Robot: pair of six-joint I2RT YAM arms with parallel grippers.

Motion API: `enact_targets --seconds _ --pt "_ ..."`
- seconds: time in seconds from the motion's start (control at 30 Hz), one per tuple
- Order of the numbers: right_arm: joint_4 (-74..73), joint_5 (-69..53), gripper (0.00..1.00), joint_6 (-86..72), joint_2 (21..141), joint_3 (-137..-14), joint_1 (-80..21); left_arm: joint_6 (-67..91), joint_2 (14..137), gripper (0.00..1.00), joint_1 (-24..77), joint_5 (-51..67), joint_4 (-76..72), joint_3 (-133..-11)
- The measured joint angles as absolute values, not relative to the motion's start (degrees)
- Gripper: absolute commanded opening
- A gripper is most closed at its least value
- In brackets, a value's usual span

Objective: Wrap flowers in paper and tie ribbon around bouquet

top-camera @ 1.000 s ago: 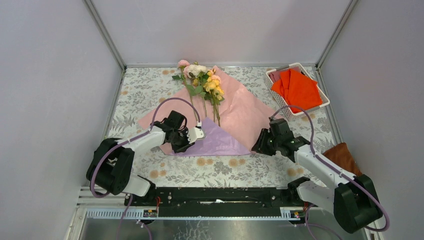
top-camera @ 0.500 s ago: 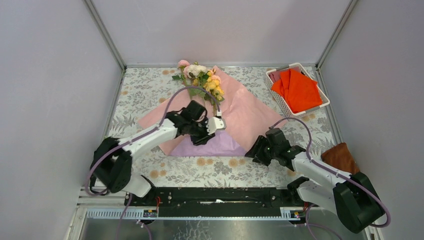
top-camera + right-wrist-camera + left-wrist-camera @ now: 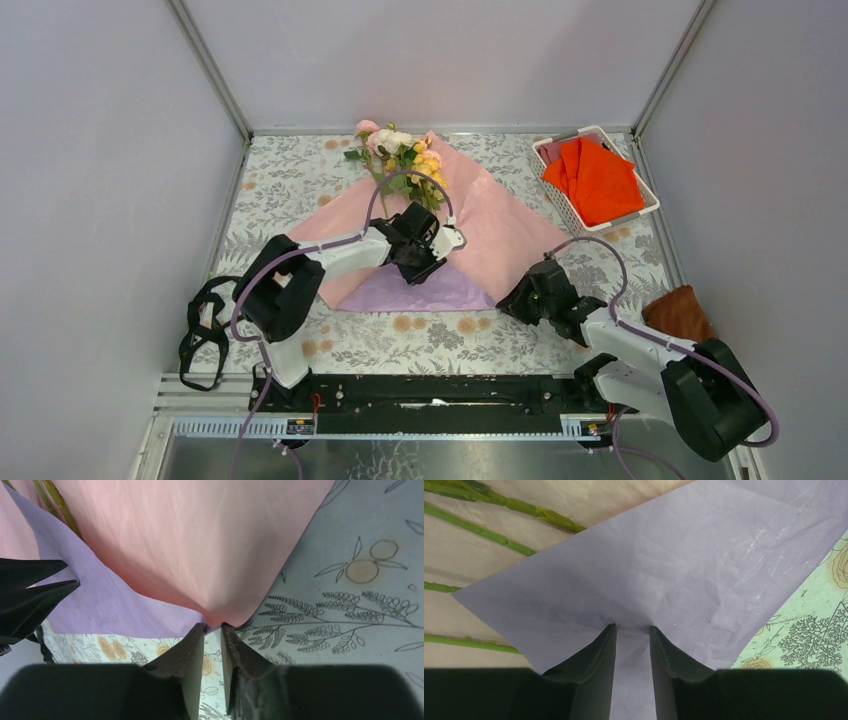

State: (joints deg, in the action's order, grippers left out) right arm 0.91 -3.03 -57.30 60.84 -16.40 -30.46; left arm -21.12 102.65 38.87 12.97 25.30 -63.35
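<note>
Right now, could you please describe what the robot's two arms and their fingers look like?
Both the left arm and right arm have white links with bulky black joints, and a lilac cable loops along each. The fingers are black, tapered wedges.

Matt, finely creased paper (image 3: 684,565) lies on a printed tablecloth (image 3: 300,170).

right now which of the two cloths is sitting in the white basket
The orange-red folded cloth, lying in the white basket at the far right. The brown cloth lies on the table.
</note>
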Motion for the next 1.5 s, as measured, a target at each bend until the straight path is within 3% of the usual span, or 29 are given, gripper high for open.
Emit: enact_targets --seconds 0.17,0.53,0.73,1.13,1.23,1.5 --pt "1.5 -0.3 0.0 -55.2 63.4 -17.6 -30.5 -20.6 102.7 0.37 38.9 12.6 24.3 -62.7" --pt "-4.8 7.1 0.0 -46.6 62.7 -26.4 -34.7 -20.0 103.0 0.38 38.9 11.3 22.5 -61.6" --pt "-4.8 9.5 0.0 -43.3 63.7 -30.2 -39.7 -20.4 102.6 0.49 38.9 11.6 22.3 -61.5" --pt "-4.9 12.6 0.0 -41.4 62.7 -30.9 -39.7 -23.4 87.7 0.53 39.3 20.3 23.0 -61.1" --pt "-4.9 13.0 0.0 -41.5 62.7 -31.4 -39.7 -25.3 87.1 0.62 40.7 22.9 22.6 -60.2" --pt "-5.0 13.2 0.0 -43.6 62.7 -31.7 -39.7 -28.1 91.4 0.67 46.9 23.0 18.3 -56.5"
